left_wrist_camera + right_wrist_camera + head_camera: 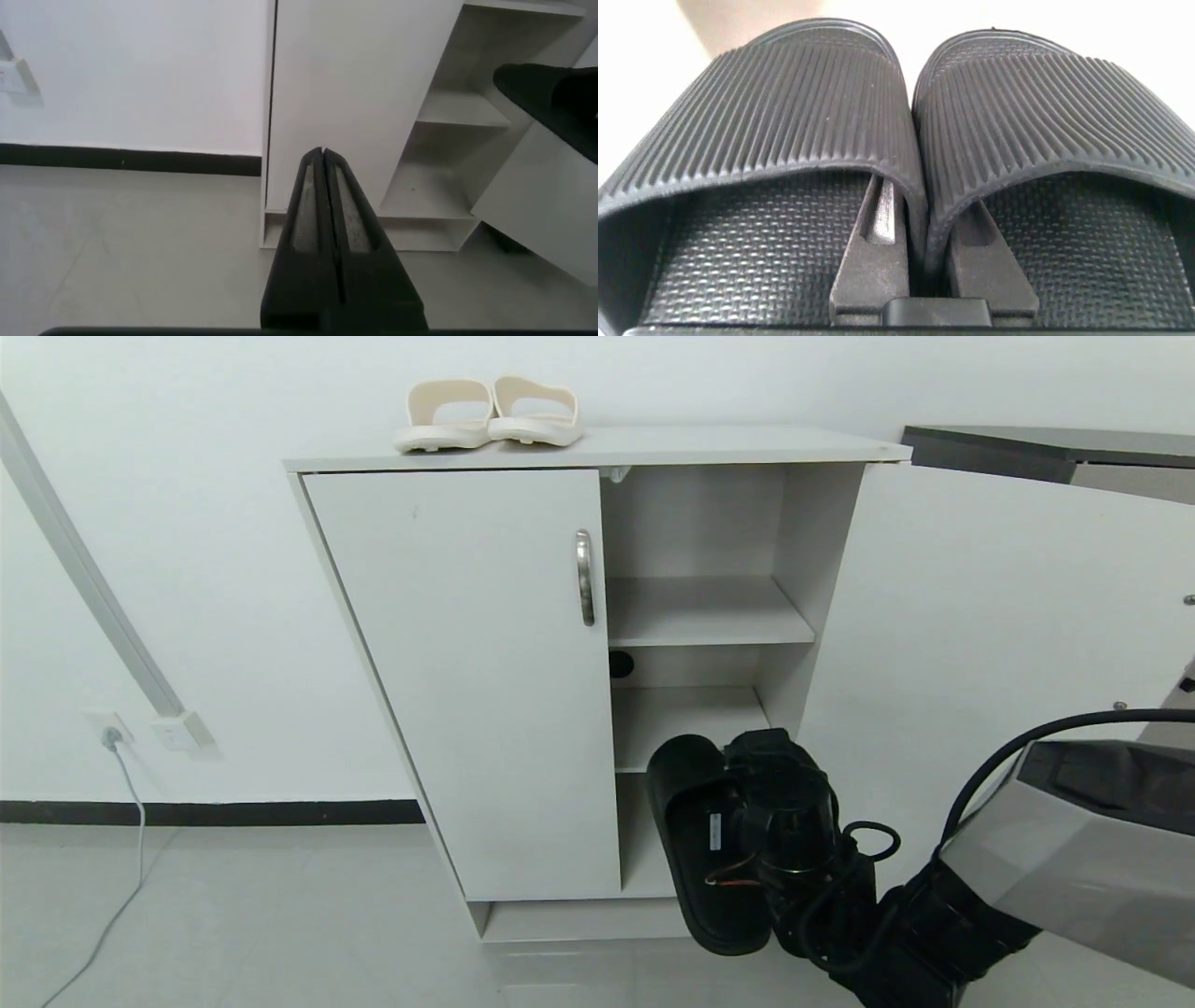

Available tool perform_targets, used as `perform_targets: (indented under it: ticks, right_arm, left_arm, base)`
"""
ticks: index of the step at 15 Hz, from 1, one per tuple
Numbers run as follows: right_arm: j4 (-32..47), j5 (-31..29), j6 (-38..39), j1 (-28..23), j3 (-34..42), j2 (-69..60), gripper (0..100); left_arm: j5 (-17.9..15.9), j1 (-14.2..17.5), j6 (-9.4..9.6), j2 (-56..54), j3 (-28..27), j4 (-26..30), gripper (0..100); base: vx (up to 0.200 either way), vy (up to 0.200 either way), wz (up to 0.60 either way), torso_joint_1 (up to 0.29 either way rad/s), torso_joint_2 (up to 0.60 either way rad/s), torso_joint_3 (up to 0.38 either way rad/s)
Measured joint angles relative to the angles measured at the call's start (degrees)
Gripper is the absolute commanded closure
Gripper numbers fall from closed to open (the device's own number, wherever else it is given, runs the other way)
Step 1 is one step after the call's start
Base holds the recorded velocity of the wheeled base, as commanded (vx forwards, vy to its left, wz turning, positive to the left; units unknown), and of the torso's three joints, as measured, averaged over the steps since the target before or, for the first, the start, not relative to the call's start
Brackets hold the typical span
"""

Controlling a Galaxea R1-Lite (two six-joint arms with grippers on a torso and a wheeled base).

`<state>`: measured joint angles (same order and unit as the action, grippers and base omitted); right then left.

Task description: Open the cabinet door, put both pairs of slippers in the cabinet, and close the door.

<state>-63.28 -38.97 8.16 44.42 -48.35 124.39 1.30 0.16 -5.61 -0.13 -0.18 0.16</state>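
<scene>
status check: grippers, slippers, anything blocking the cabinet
Right gripper shut on black slippers, before the cabinet, right door open. Left gripper shut, empty. Beige slippers on the cabinet top. Nothing between black slippers and shelves.

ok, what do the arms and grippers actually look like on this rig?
Left gripper: two long black fingers with greyish strips along them, tapering to a narrow tip. Right gripper: dark grey wedge-shaped fingers on a black base. Right arm: silver-grey shell with a black panel, then a black wrist section draped in looped black cables, plus a thin red wire.
</scene>
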Motion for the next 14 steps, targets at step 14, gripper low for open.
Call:
perform_targets:
  ticks: [14]
  right_arm:
    - [-0.1, 0.0, 0.1, 0.1, -1.6, 3.9, 100]
  left_arm:
    - [-0.1, 0.0, 0.09, 0.0, 0.0, 0.0, 100]
  base:
    - [0.0, 0.0, 0.0, 0.002, 0.0, -0.128]
